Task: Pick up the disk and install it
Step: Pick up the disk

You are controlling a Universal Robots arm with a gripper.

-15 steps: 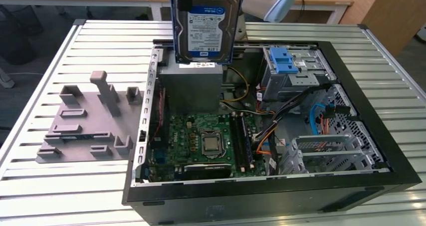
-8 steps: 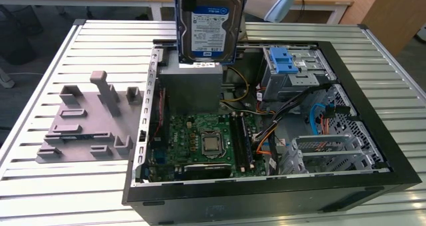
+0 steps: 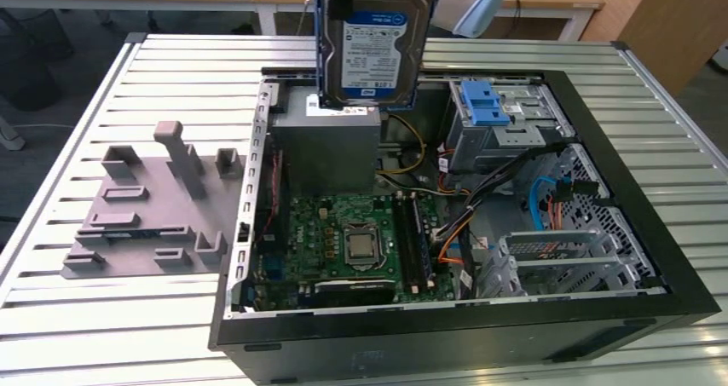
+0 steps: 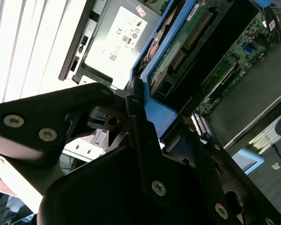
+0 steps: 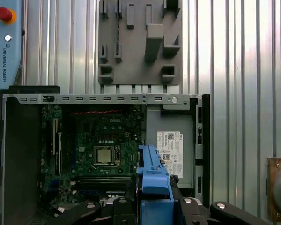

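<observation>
Evidently the gripper (image 5: 154, 204), closed on the disk (image 3: 376, 41) held upright above the power supply (image 3: 330, 152), should hold it square to the drive cage (image 3: 526, 129).

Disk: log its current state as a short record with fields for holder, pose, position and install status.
object: disk, framed by a blue bracket
holder: gripper, shut on the bracket
pose: upright, label facing the exterior view
position: in the air above the power supply of the open case
install status: not installed, apart from the drive cage
</observation>
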